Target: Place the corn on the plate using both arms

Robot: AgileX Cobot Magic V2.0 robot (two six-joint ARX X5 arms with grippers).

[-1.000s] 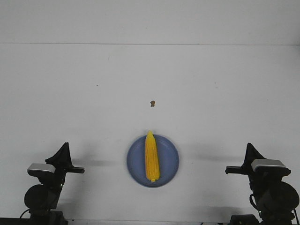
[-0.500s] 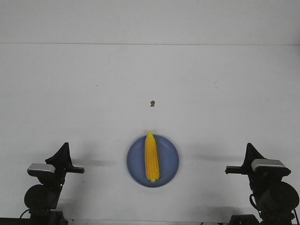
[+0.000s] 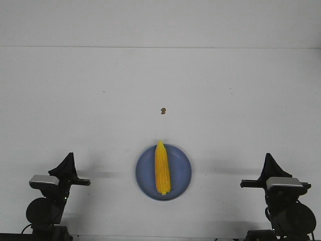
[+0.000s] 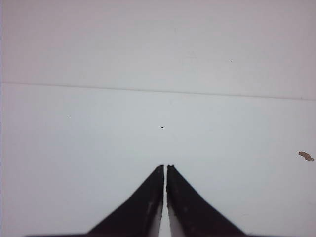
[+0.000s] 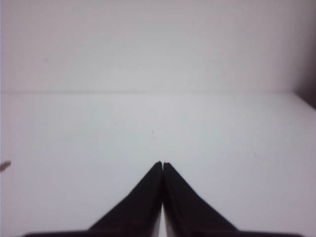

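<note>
Closed left fingers (image 4: 148, 207) over white table (image 4: 98, 138)

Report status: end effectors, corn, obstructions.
Left end effector shut, empty. Right end effector shut, empty. Corn lying on plate. Brown speck beyond plate, not obstructing.

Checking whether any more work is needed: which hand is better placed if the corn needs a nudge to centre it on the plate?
Neither clearly. The corn already lies on the plate, slightly left of centre. The left hand and right hand sit shut, about equally far out on either side.
</note>
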